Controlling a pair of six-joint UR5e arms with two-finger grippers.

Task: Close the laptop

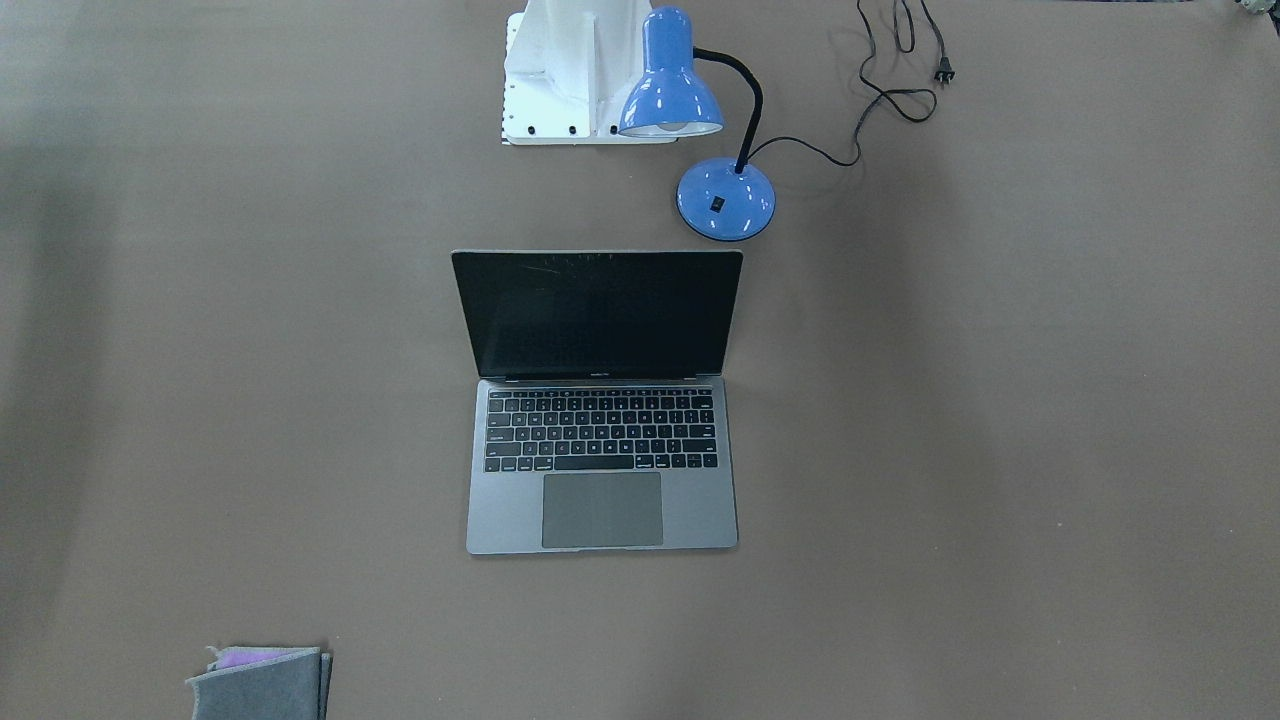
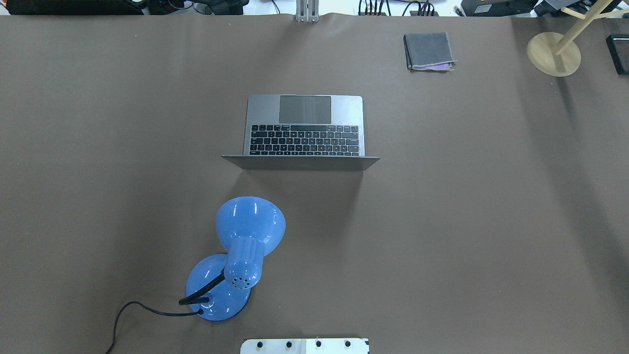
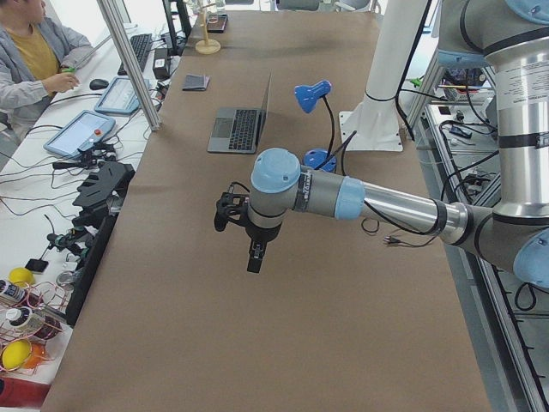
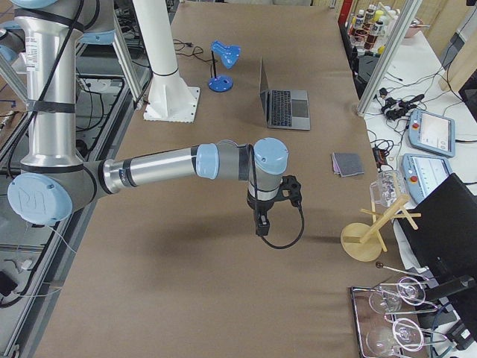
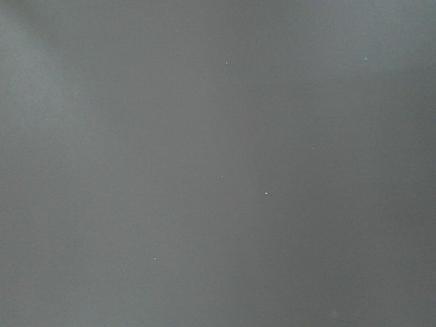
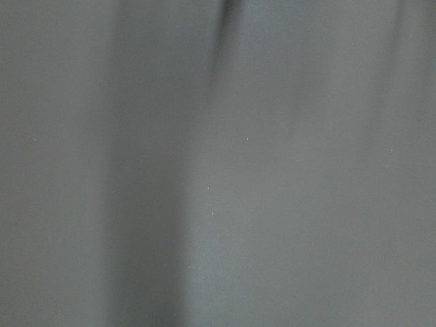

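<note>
Worktop [image 1: 1000, 400]: flat, covered edge to edge in a matte brown sheet. The laptop [image 1: 600, 400] stands open at the middle of the worktop, about midway between the two ends. It is a slim grey metal shell with black keys, a smooth grey trackpad and a glossy black screen showing faint smears. The trackpad faces the operators' edge; the lid is raised near upright with its back to the robot's edge. A glossy blue desk lamp [image 1: 725, 200] with a round base, black gooseneck and bell shade stands between the lid and the robot's edge, toward the robot's left, near the lid but apart from it. Its black cord [image 1: 890, 95] lies loose, the plug bare on the sheet. A folded grey cloth [image 2: 429, 50] lies by the operators' edge toward the robot's right end, and a wooden stand [image 2: 554, 54] with a disc foot is at that corner. The left gripper [image 3: 255, 257] hovers over bare sheet toward the left end, the right gripper [image 4: 261, 227] toward the right end, both well apart from the laptop. Whether their fingers are spread or pressed together cannot be told. Both wrist views show plain sheet only. The laptop's two side edges have open room.
</note>
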